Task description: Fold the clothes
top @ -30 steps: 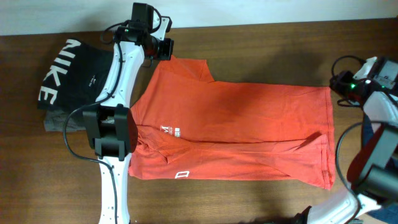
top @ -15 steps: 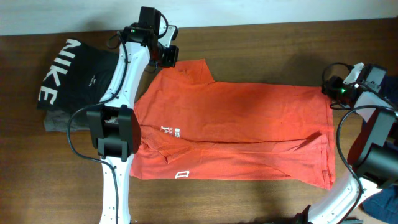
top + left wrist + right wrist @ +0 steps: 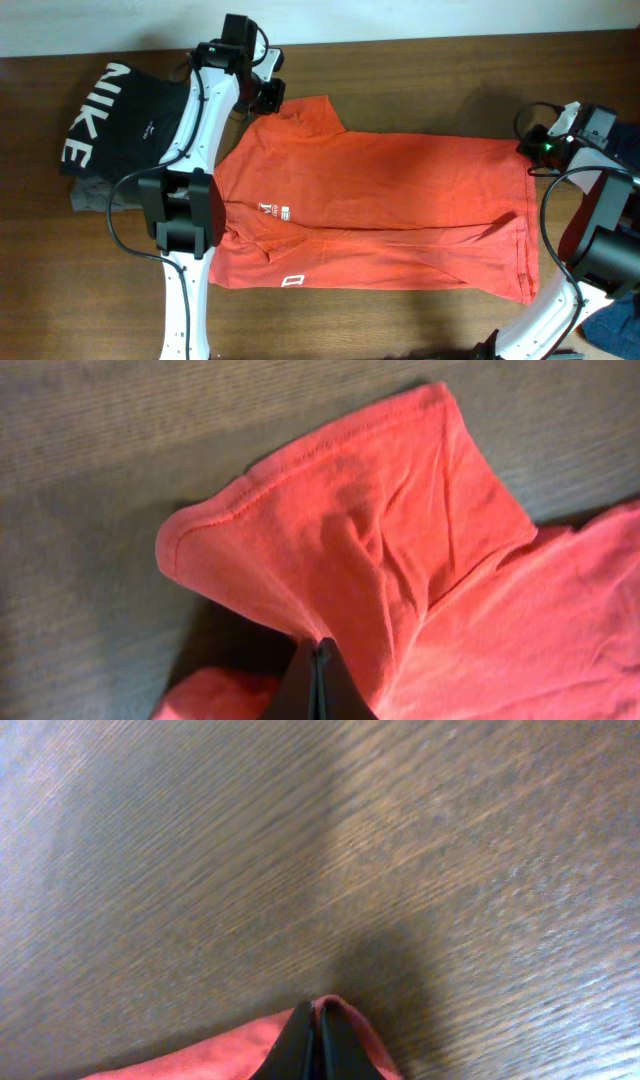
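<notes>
I see the red-orange short-sleeved cotton T-shirt (image 3: 400,200) spread mostly flat across the middle of the brown wooden table (image 3: 420,70). Its neck end points toward my left arm and its hem toward my right arm. A small white chest logo (image 3: 275,211) faces up, and a white block mark (image 3: 292,281) sits nearer the lower edge in the overhead view. A long crease runs across the lower part of the cloth.

My left gripper (image 3: 268,95) is at the far sleeve (image 3: 305,115). From the left wrist camera, the jaws are pressed together with a pinch of the sleeve (image 3: 350,530) caught at their tips (image 3: 318,652). The stitched cuff arches up off the wood and casts a shadow under it.

My right gripper (image 3: 530,150) is at the far hem corner (image 3: 520,152). The right wrist view shows the jaws closed tight (image 3: 320,1008), with the corner of red fabric (image 3: 345,1025) bunched around the tips. Beyond that there is only wood grain.

A black garment with big white NIKE letters (image 3: 110,115) lies at the left end of the table. It rests on a plain grey garment (image 3: 90,198) that pokes out beneath it. My left arm crosses between those two and the shirt.
</notes>
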Robot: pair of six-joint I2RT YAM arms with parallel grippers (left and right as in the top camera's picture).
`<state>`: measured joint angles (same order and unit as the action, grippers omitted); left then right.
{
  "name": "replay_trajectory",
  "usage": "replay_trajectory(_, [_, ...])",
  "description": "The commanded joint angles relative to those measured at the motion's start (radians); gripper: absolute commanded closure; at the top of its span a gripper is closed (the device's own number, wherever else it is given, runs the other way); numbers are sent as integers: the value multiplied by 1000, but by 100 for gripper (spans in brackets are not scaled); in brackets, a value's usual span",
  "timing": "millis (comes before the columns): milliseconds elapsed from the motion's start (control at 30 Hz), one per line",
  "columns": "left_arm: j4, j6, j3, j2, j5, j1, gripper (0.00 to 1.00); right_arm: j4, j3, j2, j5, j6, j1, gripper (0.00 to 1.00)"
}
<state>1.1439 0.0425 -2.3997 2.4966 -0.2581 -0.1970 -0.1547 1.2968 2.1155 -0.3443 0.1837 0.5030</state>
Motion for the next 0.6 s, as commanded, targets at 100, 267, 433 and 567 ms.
replay_trajectory(100, [42,28,-32,-31,10,30,100,-98,9,-83,-48,0,23,96])
replay_trajectory(267, [78,69,-32,-104,109,37,100,-225,9,-245,-48,14,41,96])
replay_trajectory(433, [187,94,-32,-168,115,37,100,-418,9,-432,17,8,41,96])
replay_trajectory(567, [348,94,-32,-174,223,39,100,-552,9,-551,153,8,42,96])
